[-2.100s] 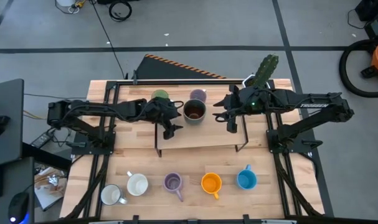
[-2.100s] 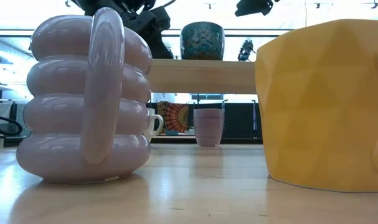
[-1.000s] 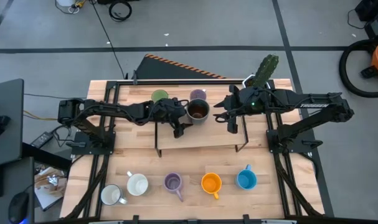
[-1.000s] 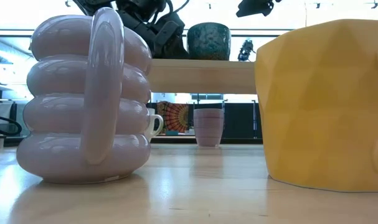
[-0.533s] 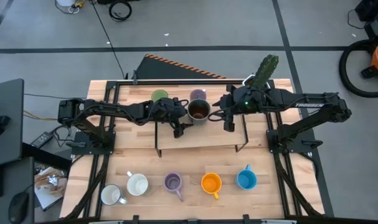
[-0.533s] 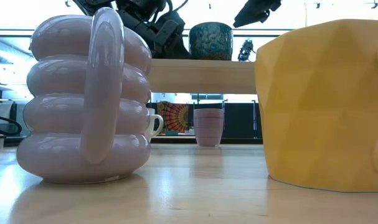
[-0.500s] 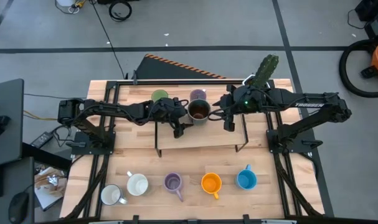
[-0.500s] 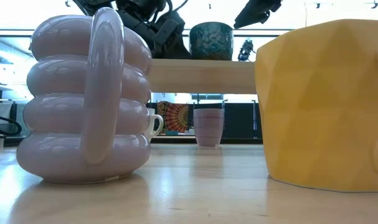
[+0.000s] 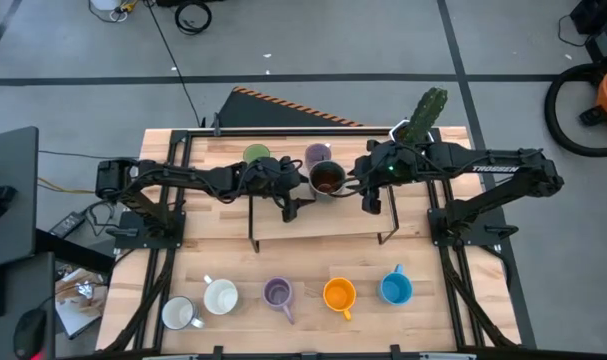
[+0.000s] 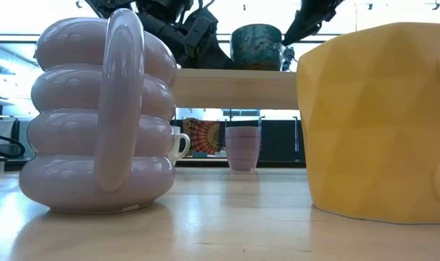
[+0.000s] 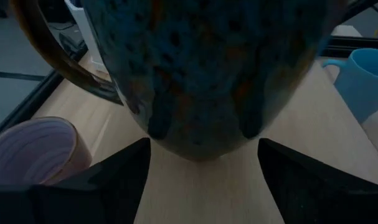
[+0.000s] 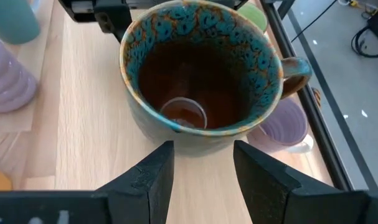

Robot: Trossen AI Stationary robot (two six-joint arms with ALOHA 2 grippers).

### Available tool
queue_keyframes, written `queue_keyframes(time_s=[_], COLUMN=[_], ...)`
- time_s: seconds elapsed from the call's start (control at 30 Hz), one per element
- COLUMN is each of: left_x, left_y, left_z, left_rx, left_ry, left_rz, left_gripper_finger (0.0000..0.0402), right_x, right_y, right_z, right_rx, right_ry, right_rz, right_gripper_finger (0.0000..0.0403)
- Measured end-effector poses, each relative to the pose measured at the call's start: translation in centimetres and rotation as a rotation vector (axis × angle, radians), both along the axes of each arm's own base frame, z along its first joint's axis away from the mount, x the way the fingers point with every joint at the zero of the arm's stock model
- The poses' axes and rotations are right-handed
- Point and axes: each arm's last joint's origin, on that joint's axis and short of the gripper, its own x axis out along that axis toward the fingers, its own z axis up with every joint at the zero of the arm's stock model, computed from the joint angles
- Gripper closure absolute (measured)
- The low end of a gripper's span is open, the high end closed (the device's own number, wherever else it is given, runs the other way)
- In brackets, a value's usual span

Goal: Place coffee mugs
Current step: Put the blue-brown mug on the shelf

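The dark brown mug, glazed teal-speckled outside with a glossy brown interior, stands upright on the raised wooden shelf in the high view, between the left gripper and the right gripper. That view counts eight mugs: on the shelf the dark one, with a green mug and a lilac mug behind it; in the front row two white mugs, a ribbed lilac mug, an orange mug and a blue mug. A cactus stands at the far right corner. In the low view the dark mug sits on the shelf plank between both arms, seen past the ribbed lilac mug and the faceted orange one in the foreground. In the left wrist view the mug's rounded body fills the space between that gripper's spread fingers, which are pushing it along the shelf. In the right wrist view the mug stands just ahead of the parted fingers, not clasped.
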Motion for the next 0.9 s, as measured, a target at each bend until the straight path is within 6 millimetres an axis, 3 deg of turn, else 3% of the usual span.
queue_keyframes(time_s=[0.27,0.9], left_x=[1.7,2.7], left_y=[0.2,0.3], left_z=[-0.5,3.3], left_rx=[0.005,0.043], left_ry=[0.005,0.008], left_rz=[-0.01,-0.04], left_gripper_finger=[0.0098,0.0098], right_x=[-0.4,-1.6], right_y=[0.0,0.1], right_z=[-0.4,-0.8], right_rx=[0.033,0.072], right_ry=[0.055,0.145], right_rz=[-0.031,-0.076], right_gripper_finger=[0.0231,0.0231])
